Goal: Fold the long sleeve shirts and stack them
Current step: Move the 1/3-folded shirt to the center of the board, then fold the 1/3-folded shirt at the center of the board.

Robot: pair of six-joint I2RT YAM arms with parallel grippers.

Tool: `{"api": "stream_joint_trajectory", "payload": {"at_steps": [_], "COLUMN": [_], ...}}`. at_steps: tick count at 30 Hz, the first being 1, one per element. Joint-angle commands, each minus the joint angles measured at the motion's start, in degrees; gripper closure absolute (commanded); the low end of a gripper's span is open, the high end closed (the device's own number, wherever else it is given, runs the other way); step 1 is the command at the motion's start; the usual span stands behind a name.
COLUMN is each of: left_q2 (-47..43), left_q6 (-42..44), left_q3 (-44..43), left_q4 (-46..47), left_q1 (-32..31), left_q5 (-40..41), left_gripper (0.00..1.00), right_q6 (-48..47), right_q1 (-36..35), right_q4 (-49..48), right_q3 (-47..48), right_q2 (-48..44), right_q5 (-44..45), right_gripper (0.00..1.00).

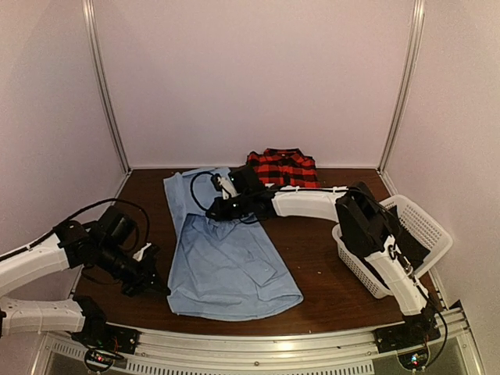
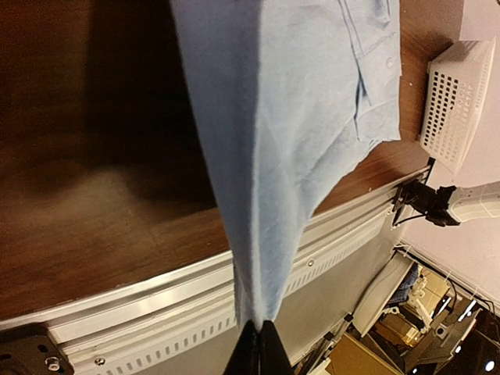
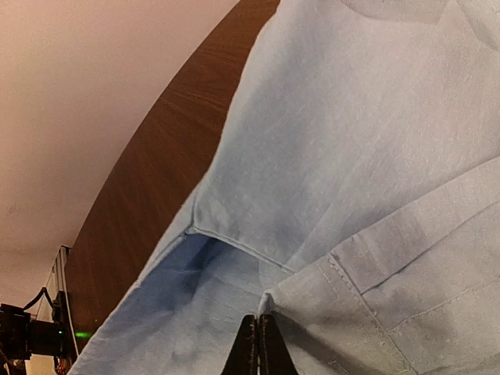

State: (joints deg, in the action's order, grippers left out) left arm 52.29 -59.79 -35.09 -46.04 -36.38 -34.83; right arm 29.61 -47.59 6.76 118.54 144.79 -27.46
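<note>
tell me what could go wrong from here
The left gripper pinches only a thin edge of the light blue shirt; under tension it could slip out.
The right gripper grips by a seam over other layers; it may drag them and spoil the fold.
The right arm lies close to the plaid shirt; a sweep could disturb it.

The top camera sits high behind the arm bases, looking down across the dark brown wooden table [image 1: 312,250]. Both wrist cameras hang close over the plain light blue cloth shirt [image 1: 226,266] it also sees. The left one faces the near silvery metal rail [image 2: 156,289] and the white plastic mesh basket [image 2: 457,94].
</note>
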Motion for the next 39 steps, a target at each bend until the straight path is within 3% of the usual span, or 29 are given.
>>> {"api": "stream_joint_trajectory", "payload": {"at_steps": [1, 5, 13, 18, 28, 39], "left_q2": [-3.4, 3.0, 20.3, 27.2, 32.7, 35.6], "left_q6": [-2.1, 2.4, 13.2, 15.2, 16.1, 17.0], "left_q3": [2.7, -0.2, -14.9, -16.8, -16.1, -16.6], "left_q4": [-2.9, 0.4, 2.7, 6.1, 11.6, 12.9], "left_q1": [-0.1, -0.2, -0.5, -1.1, -3.7, -5.6], "left_q5": [4.3, 3.6, -1.4, -5.6, -8.4, -10.0], "left_gripper": [0.98, 1.0, 1.0, 1.0, 1.0, 1.0], "right_q6": [-2.8, -5.9, -12.9, -13.1, -14.5, -12.4], "right_q1": [0.0, 0.0, 1.9, 5.4, 9.0, 14.1], "right_q4": [0.4, 3.1, 12.0, 13.0, 13.6, 11.6], "right_q3": [-1.2, -0.4, 6.5, 6.5, -2.3, -8.2], "right_q2": [-7.3, -11.4, -17.6, -21.1, -29.8, -35.0], "right_q5": [-0.3, 1.6, 8.0, 8.5, 14.9, 15.1], "right_gripper": [1.0, 1.0, 1.0, 1.0, 1.0, 1.0]}}
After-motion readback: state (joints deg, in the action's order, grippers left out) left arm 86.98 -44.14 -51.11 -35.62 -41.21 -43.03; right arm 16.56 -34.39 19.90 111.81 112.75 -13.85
